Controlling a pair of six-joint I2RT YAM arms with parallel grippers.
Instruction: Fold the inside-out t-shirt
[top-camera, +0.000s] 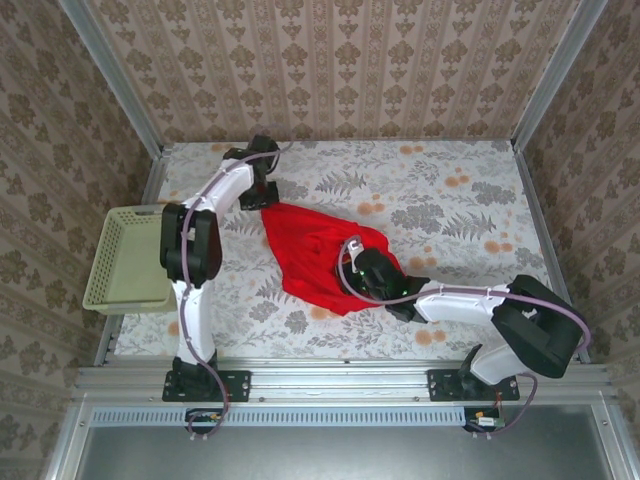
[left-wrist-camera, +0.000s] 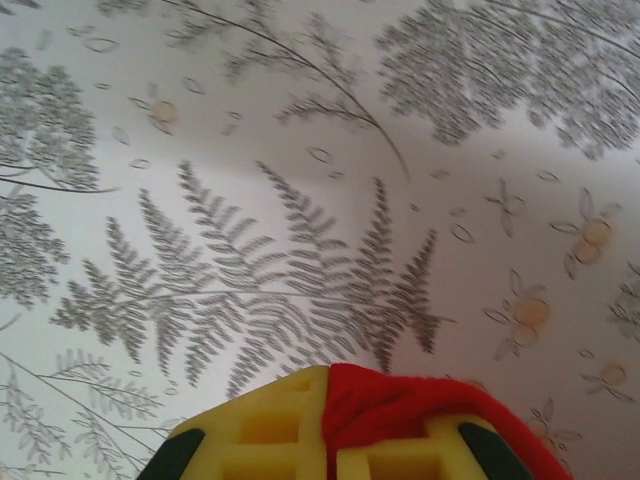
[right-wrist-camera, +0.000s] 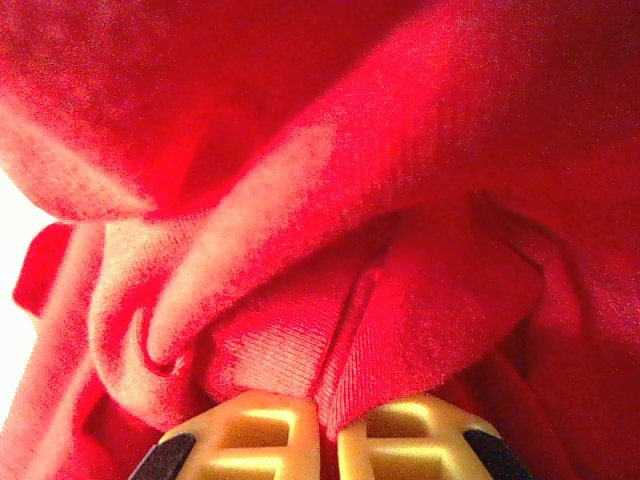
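At the left edge of the tabletop (top-camera: 470, 200): a pale yellow-green basket (top-camera: 128, 258), well apart from the cloth.

Left arm (top-camera: 190, 250): bolted at the near edge, upright to a high elbow, then angled off toward the far edge with the wrist turned down. Left jaws closed on the far tip of the red t-shirt (top-camera: 310, 250). From the wrist camera, a fold of the t-shirt (left-wrist-camera: 400, 410) pinched between the yellow fingers (left-wrist-camera: 290, 400), with fern-printed tabletop beyond.

T-shirt: bunched and wrinkled, just left of the tabletop's middle. Drawn out in a slanted band from the left jaws near the far edge down toward the near edge. Narrow at the far end, broader and more crumpled at the near end.

Right arm (top-camera: 460, 298): bolted at the near edge on the right, elbow folded back close to the right edge. Forearm low and nearly level, reaching leftward onto the near right side of the t-shirt. Right jaws closed on the t-shirt. From the wrist camera, a thick ridge of the t-shirt (right-wrist-camera: 400, 200) squeezed between the yellow fingers (right-wrist-camera: 400, 415), more red folds heaped above.
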